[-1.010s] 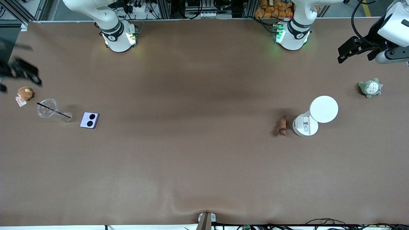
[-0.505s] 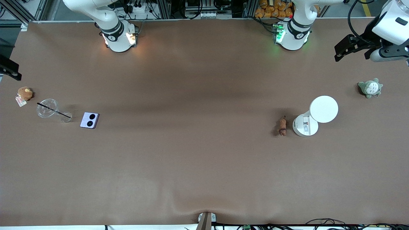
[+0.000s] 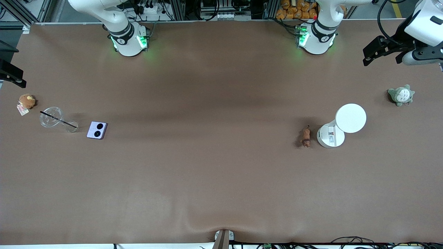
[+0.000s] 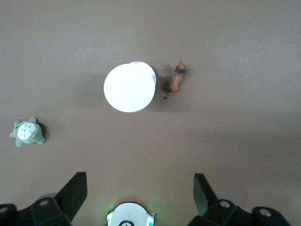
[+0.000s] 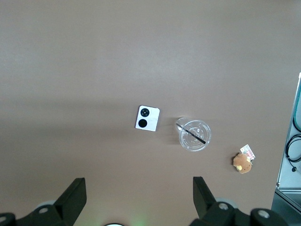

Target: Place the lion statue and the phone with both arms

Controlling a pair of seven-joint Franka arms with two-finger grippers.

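**Operator A:** I read the left gripper (image 4: 136, 195) high over the left arm's end of the table, fingers spread wide apart, nothing between them. In its wrist view the lion statue (image 4: 177, 81) lies well below it on the bare brown mat, just beside a white round-topped stand (image 4: 129, 87).

**Operator B:** Confirmed. The front view adds what that wrist view hides: the stand (image 3: 350, 118) has a second white disc as its base, tilted out from under the top. The lion statue (image 3: 305, 136) is a slim reddish-brown figurine, darker at one end. A grey-green plush (image 3: 401, 95) sits nearest the left gripper (image 3: 372, 57).

**Operator A:** The right gripper (image 5: 136, 197) also hangs high, fingers parted and empty. Below it I see the phone (image 5: 147, 118), a flat square lavender slab with two black circles, flat on the mat beside a clear cup (image 5: 194, 135) standing with a dark straw.

**Operator B:** The front view shows only a dark edge of that gripper (image 3: 12, 74) at the right arm's end. A round brown plush (image 3: 26, 101) lies close beneath it.
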